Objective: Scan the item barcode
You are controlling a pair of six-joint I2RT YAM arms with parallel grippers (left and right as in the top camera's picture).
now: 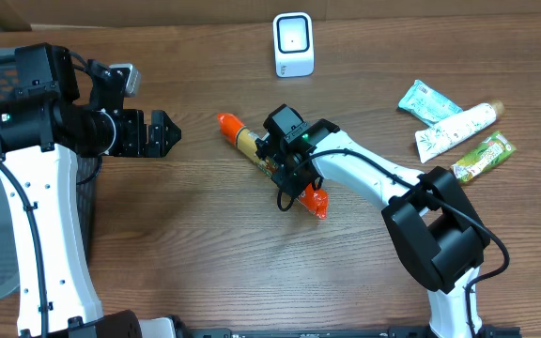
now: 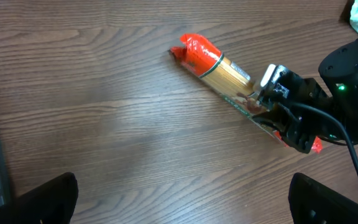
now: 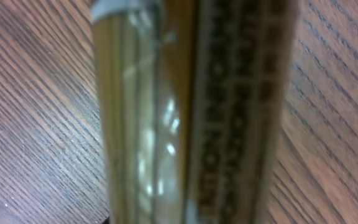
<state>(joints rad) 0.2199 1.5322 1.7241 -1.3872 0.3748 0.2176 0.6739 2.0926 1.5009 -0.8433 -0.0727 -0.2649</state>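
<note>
Right gripper (image 1: 285,167) over spaghetti packet (image 1: 242,139); we cannot tell if clamped. Left gripper (image 1: 169,133) spread wide. Slick wrap may slip when lifted.

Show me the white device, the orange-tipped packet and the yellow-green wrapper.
white device (image 1: 294,44), overhead view, front face.
orange-tipped packet (image 2: 227,71), left wrist view, clear middle.
yellow-green wrapper (image 1: 484,156), overhead view, middle.

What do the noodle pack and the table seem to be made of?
Noodle pack: likely thin clear plastic film, glossy; glare streaks, and pale strands show through it. Table: wood or wood-look laminate, fairly matte; brown grain lines run across it, but which of the two is unclear.
</note>
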